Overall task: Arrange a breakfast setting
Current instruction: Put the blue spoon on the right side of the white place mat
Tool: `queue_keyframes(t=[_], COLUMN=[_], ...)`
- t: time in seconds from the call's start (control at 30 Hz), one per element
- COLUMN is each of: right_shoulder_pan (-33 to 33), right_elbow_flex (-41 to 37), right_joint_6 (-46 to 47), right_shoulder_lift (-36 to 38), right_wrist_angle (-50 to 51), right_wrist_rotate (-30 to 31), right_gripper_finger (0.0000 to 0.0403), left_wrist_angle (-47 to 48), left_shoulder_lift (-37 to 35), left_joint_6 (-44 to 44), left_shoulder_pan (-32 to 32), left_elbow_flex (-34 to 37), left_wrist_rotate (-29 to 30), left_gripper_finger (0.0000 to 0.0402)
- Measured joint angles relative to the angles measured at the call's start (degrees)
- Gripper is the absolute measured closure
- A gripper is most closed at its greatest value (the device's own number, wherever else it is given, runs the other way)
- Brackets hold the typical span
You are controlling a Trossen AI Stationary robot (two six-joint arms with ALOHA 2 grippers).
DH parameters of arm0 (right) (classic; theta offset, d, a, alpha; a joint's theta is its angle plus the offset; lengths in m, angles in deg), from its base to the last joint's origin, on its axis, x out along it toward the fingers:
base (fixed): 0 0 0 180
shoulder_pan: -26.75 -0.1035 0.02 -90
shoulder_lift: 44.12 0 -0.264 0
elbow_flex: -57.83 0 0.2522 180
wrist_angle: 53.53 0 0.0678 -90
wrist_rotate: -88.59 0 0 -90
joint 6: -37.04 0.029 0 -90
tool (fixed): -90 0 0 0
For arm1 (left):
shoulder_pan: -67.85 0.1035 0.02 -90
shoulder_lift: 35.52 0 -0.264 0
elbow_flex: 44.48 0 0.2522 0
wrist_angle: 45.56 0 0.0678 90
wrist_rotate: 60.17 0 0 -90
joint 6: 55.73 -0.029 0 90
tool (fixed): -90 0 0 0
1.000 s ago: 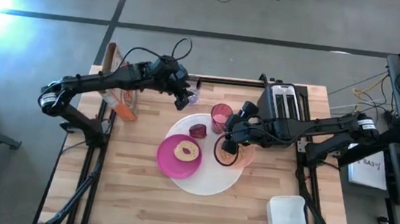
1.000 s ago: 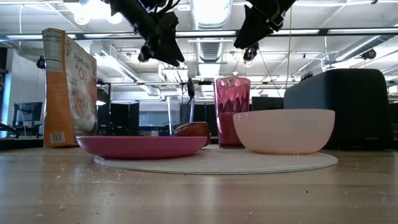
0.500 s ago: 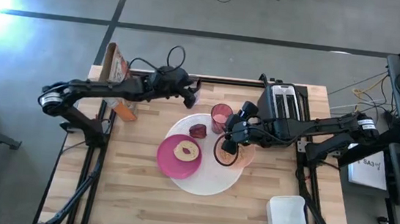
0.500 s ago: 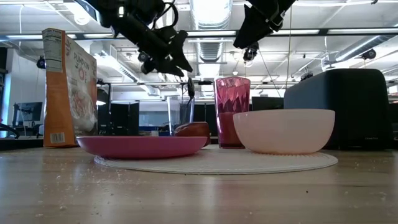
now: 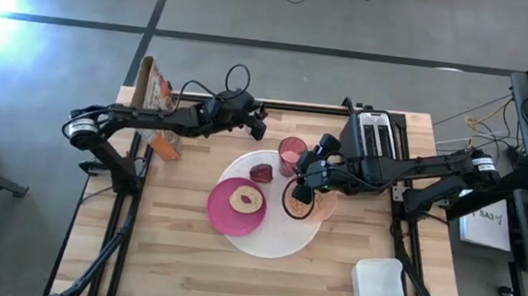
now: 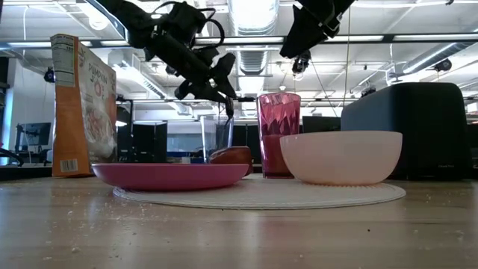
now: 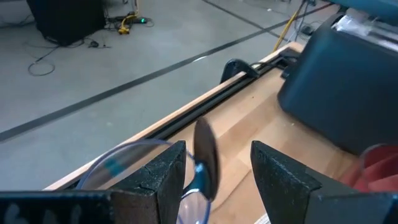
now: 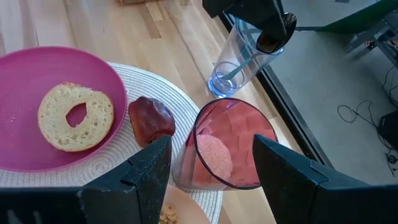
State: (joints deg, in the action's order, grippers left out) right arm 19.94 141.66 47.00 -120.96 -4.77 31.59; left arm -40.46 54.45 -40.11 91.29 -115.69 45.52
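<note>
A teal-handled spoon [image 7: 204, 149] stands in the small clear glass [image 8: 244, 57], with its dark bowl end up. The glass stands on the table by the far rim of the white round mat [image 5: 284, 242]. My left gripper [image 7: 214, 180] is open, with one finger on each side of the spoon's upper end; I see no contact. On the mat are the magenta plate [image 5: 224, 212] with a bagel half, the pink cup [image 8: 224, 149] and the peach bowl [image 6: 340, 157]. My right gripper [image 8: 214, 186] is open and empty, above the bowl beside the cup. The orange cereal box [image 6: 82, 104] stands at the far left.
A black toaster [image 5: 377, 135] stands at the far right, behind my right arm. A dark red piece of food [image 8: 149, 121] lies on the mat between the plate and the cup. A white container [image 5: 383, 294] sits at the near right corner.
My left gripper has moved toward the table's right edge and down to the glass, tipping closer to level. Its fingers now stand on either side of the spoon's upper end.
</note>
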Motion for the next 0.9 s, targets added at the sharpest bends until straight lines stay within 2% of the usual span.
queue_keyframes(t=[0.23, 0.67, 0.9], right_shoulder_pan=[0.0, 0.0, 0.0], right_elbow_flex=[0.0, 0.0, 0.0], right_joint_6=[0.0, 0.0, 0.0], right_shoulder_lift=[0.0, 0.0, 0.0], right_wrist_angle=[0.0, 0.0, 0.0], right_wrist_rotate=[0.0, 0.0, 0.0], right_gripper_finger=[0.0188, 0.0188, 0.0188], left_wrist_angle=[0.1, 0.1, 0.1], left_shoulder_lift=[0.9, 1.0, 1.0], left_joint_6=[-0.1, -1.7, -1.6], left_shoulder_pan=[0.0, 0.0, 0.0], left_elbow_flex=[0.0, 0.0, 0.0], left_wrist_rotate=[2.9, 2.9, 2.8], left_gripper_finger=[0.0252, 0.0394, 0.04])
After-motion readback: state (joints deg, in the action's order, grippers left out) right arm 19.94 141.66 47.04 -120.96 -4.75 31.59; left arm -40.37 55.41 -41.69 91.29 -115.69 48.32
